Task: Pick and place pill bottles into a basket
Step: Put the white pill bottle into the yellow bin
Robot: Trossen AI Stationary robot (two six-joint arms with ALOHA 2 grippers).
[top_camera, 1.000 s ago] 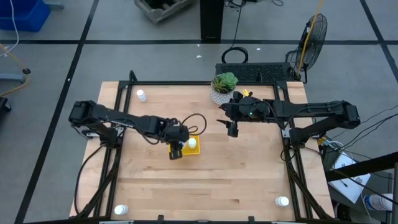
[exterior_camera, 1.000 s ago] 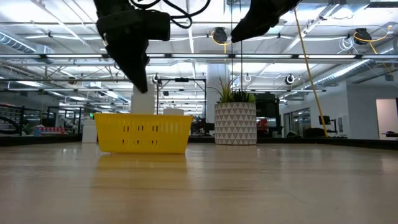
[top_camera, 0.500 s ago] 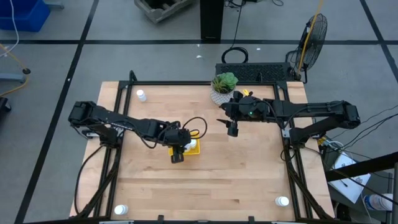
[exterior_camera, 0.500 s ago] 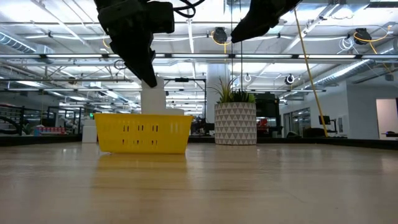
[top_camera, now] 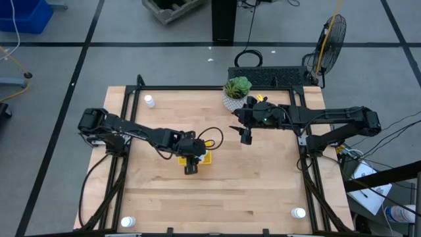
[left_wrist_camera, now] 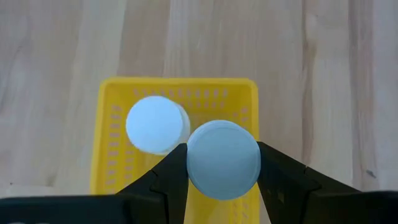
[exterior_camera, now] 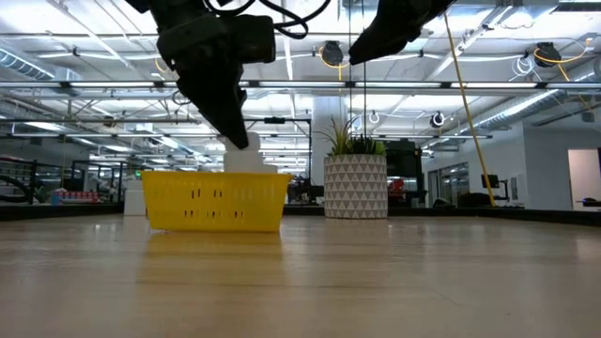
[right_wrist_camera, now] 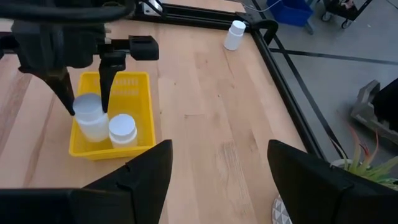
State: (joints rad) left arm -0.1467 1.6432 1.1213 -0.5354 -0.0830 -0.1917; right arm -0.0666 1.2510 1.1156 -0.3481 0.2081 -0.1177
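Two bottles are seen in the yellow basket (right_wrist_camera: 112,118): one bottle (left_wrist_camera: 224,159) is clamped between the fingers of the left gripper (left_wrist_camera: 222,180), and a second bottle (left_wrist_camera: 157,124) stands free just beside those jaws. The clamped bottle appears to hang low inside the basket, though contact with its floor cannot be judged. The right gripper (top_camera: 246,138) is held above the table, well apart from the basket, its jaws parted and empty. Three more bottles (top_camera: 149,101) are left near the table corners.
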